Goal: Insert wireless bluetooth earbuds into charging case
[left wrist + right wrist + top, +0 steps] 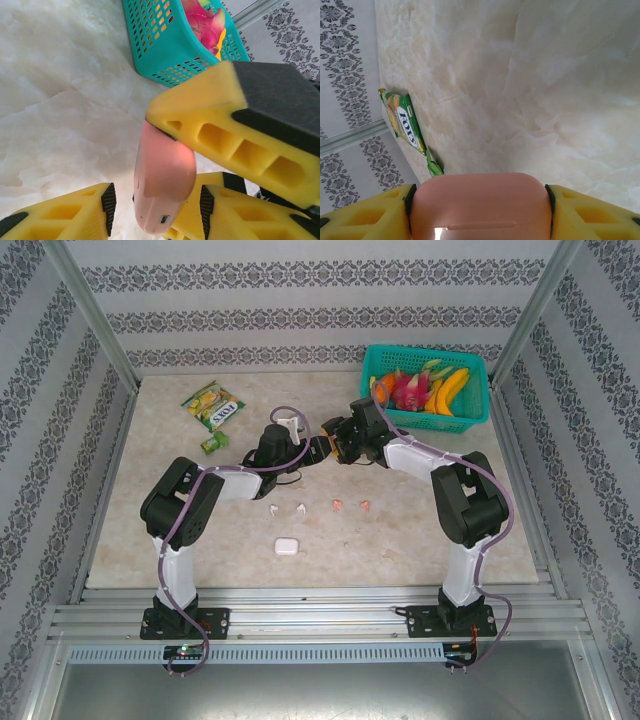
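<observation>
A coral-pink rounded plastic charging case (480, 205) is gripped by its two sides in the right pincer (338, 448), above the middle of the cream marble-patterned bench (400, 560) and well apart from every edge. The left pincer (157, 202) is set around the same case with its jaws partly spread. A strip of bare bench is seen between one yellow finger (75, 217) and the case. Four tiny plastic earbuds (338, 505), two white and two coral-pink, are laid in a row on the bench nearer the arm bases. A small white rounded case (287, 546) is placed closer to the front edge. The far right corner is taken by a teal plastic basket of fruit (425, 390), and a green sweet packet (212, 405) is found toward the far left. Bare bench is seen at the front right.
</observation>
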Tool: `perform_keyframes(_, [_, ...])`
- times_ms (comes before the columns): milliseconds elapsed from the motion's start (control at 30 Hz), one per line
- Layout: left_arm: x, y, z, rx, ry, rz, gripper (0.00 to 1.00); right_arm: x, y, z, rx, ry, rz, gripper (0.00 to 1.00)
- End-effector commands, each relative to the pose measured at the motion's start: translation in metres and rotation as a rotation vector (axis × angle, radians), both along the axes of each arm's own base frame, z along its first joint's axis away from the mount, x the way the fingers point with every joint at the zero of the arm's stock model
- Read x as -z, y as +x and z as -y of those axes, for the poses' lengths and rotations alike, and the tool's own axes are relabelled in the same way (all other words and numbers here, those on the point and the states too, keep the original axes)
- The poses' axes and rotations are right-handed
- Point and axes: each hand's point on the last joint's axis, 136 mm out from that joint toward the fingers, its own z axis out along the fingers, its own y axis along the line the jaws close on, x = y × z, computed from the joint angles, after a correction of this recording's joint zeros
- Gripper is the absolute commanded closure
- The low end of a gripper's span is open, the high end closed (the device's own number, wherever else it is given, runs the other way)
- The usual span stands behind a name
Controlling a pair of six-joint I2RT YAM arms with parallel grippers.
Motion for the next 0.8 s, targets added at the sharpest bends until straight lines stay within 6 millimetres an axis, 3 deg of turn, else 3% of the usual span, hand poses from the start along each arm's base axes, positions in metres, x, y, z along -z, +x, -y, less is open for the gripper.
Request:
perform_keyframes(0, [-0.0008,0.0042,0.0056,0.006,0.022,0.025,0.5,-0.0221,-0.0048,-0.0078,-0.011,0.039,0.041,0.42])
perform_keyframes(367, [-0.0047,0.0111,0.0088,0.004,0.025,0.036,0.53,-0.0244,-0.0073,-0.0108,-0.018,0.047,0.043,0.42])
perform_keyframes(767, [-0.0065,0.0123,0.0091,0.007,0.027,0.04,0.65,-0.022,-0.0088,-0.0089,-0.013,0.045,0.04,0.42])
